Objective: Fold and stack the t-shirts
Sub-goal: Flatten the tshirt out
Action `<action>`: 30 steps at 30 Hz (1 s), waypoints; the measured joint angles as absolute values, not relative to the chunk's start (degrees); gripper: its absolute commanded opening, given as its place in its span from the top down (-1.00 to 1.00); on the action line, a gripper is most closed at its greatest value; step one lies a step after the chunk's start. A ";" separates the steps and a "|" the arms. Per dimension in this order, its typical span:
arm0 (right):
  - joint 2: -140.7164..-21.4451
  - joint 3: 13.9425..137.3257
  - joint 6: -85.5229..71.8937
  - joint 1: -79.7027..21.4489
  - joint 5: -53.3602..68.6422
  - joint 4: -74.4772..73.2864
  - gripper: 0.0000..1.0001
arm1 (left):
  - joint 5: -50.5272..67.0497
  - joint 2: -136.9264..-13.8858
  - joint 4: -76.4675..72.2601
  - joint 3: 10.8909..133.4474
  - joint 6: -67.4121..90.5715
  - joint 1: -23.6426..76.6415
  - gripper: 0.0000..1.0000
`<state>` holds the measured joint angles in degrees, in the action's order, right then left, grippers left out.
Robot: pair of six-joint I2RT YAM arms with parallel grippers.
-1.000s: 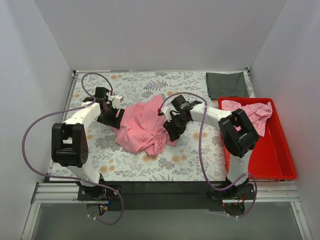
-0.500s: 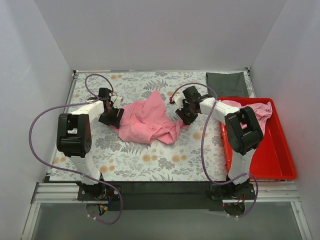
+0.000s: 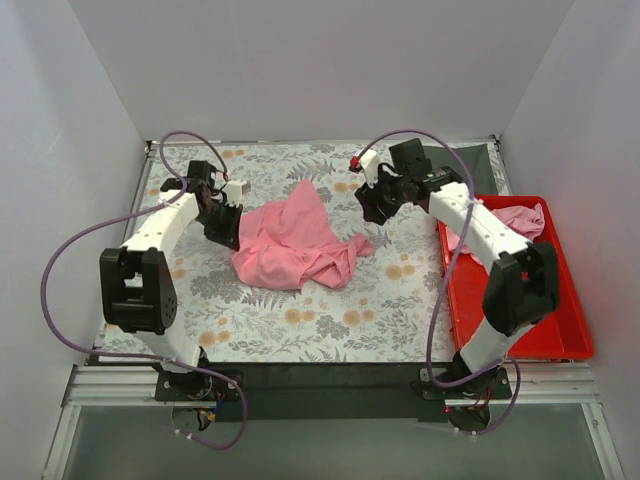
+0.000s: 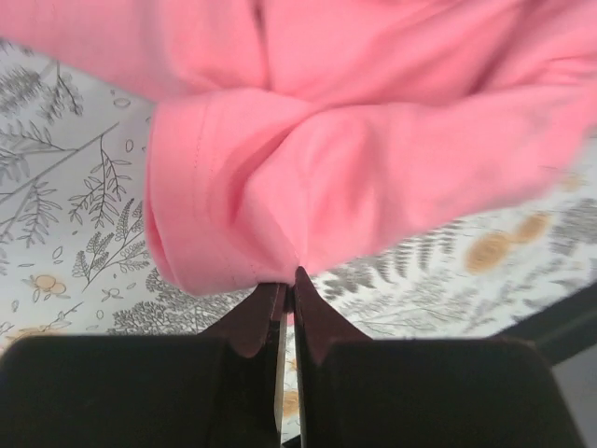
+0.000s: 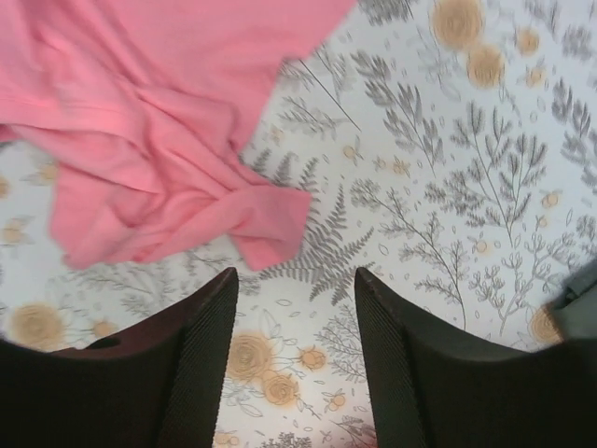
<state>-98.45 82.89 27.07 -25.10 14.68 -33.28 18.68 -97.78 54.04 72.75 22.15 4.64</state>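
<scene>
A crumpled pink t-shirt (image 3: 295, 245) lies in the middle of the floral table. My left gripper (image 3: 230, 225) sits at the shirt's left edge. In the left wrist view this gripper (image 4: 288, 280) is shut on a hem of the t-shirt (image 4: 354, 159), the fabric bunching just beyond the tips. My right gripper (image 3: 372, 205) hangs open above the table, off the shirt's right corner. In the right wrist view it (image 5: 295, 280) holds nothing, and the t-shirt (image 5: 159, 121) lies ahead to the left. A second pink t-shirt (image 3: 500, 222) lies heaped in the red bin.
The red bin (image 3: 560, 300) stands along the table's right side. A dark grey cloth (image 3: 470, 170) lies at the back right corner, partly behind my right arm. White walls close in the table on three sides.
My left gripper has shut on the shirt's left edge. The right gripper has let the shirt go, opened and swung up toward the back right. The shirt still lies crumpled in the middle of the table.
</scene>
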 measured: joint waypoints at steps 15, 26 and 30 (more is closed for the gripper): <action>-87.74 76.86 18.96 -31.75 33.82 -29.61 -0.63 | 39.48 -95.68 63.66 95.33 30.17 20.01 1.00; -75.99 52.62 11.42 -13.72 45.54 -29.56 -0.36 | 41.08 -109.60 58.74 98.15 34.59 33.80 -0.24; -77.52 48.97 3.77 -17.56 46.09 -25.87 -0.29 | 42.59 -105.82 55.61 97.10 36.69 25.10 -0.24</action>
